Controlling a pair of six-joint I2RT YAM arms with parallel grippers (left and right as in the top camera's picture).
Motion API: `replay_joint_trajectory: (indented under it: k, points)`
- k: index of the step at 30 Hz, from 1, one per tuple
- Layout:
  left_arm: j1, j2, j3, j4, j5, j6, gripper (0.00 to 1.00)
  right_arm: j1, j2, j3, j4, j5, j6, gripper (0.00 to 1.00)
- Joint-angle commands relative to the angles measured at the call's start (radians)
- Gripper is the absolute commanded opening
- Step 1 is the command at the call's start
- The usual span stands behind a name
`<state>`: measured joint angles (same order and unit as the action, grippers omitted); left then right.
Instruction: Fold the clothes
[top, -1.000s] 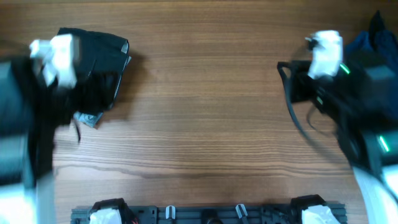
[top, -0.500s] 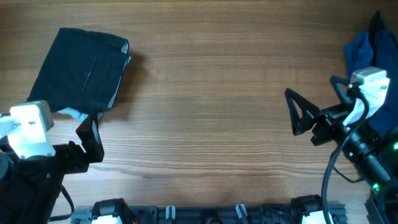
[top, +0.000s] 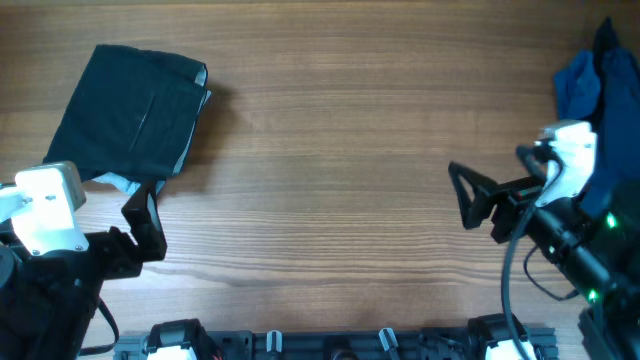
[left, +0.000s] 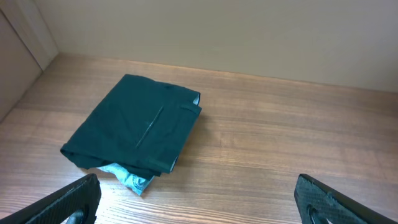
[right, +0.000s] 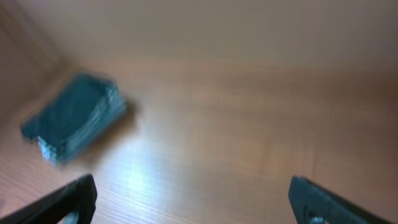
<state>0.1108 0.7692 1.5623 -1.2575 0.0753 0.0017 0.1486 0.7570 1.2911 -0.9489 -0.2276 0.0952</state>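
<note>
A folded dark garment (top: 135, 113) lies flat at the table's far left, a pale lining corner poking out at its near edge. It also shows in the left wrist view (left: 134, 129) and, blurred, in the right wrist view (right: 73, 116). A crumpled blue garment (top: 590, 85) lies at the far right edge. My left gripper (top: 150, 225) is open and empty, just near of the folded garment; its fingers show in the left wrist view (left: 199, 202). My right gripper (top: 470, 198) is open and empty over bare wood, left of the blue garment; its fingers show in the right wrist view (right: 193, 202).
The wooden table (top: 330, 150) spreads between the two garments. A black rail with arm mounts (top: 330, 343) runs along the near edge. A wall rises behind the table in the left wrist view (left: 249, 31).
Both arms pulled back toward the near edge from one second ago, the left gripper leaving the folded garment. In the last half second the right gripper shifted slightly left; the left arm stayed still.
</note>
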Motion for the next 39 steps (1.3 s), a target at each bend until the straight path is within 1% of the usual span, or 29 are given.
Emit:
replay_joint_trajectory:
  k: [1, 2, 6, 9, 13, 15, 17, 20, 22, 24, 30, 39]
  points:
    - [-0.008, 0.004, -0.005, 0.002, -0.01, -0.01, 1.0, -0.001, -0.153, -0.136, 0.187, 0.024, -0.02, 1.0]
    - [-0.008, 0.004, -0.004, 0.002, -0.01, -0.01, 1.0, -0.008, -0.195, -0.193, 0.235, 0.024, -0.016, 1.0]
    - [-0.008, 0.004, -0.004, 0.002, -0.01, -0.01, 1.0, -0.069, -0.353, -0.42, 0.319, 0.024, -0.017, 1.0]
    - [-0.008, 0.004, -0.004, 0.002, -0.01, -0.01, 1.0, -0.117, -0.492, -0.642, 0.467, 0.015, -0.012, 1.0]
    - [-0.008, 0.004, -0.004, 0.002, -0.01, -0.01, 1.0, -0.12, -0.659, -0.904, 0.652, -0.046, -0.004, 1.0]
    - [-0.008, 0.004, -0.004, 0.002, -0.01, -0.01, 1.0, -0.12, -0.722, -1.013, 0.742, -0.047, 0.032, 1.0]
    - [-0.008, 0.004, -0.004, 0.002, -0.01, -0.01, 1.0, -0.12, -0.755, -1.082, 0.798, -0.048, 0.04, 1.0]
    - [-0.008, 0.004, -0.004, 0.002, -0.01, -0.01, 1.0, -0.12, -0.753, -1.18, 0.898, -0.048, 0.056, 1.0]
    - [-0.008, 0.004, -0.004, 0.002, -0.01, -0.01, 1.0, -0.12, -0.754, -1.233, 0.956, -0.052, 0.084, 1.0]
    - [-0.008, 0.004, -0.004, 0.002, -0.01, -0.01, 1.0, -0.12, -0.754, -1.288, 1.017, -0.047, 0.141, 1.0]
    - [-0.008, 0.004, -0.004, 0.002, -0.01, -0.01, 1.0, -0.12, -0.752, -1.286, 0.972, -0.043, 0.143, 1.0]
    - [-0.008, 0.004, -0.004, 0.002, -0.01, -0.01, 1.0, -0.12, -0.747, -1.286, 0.973, -0.043, 0.143, 1.0]
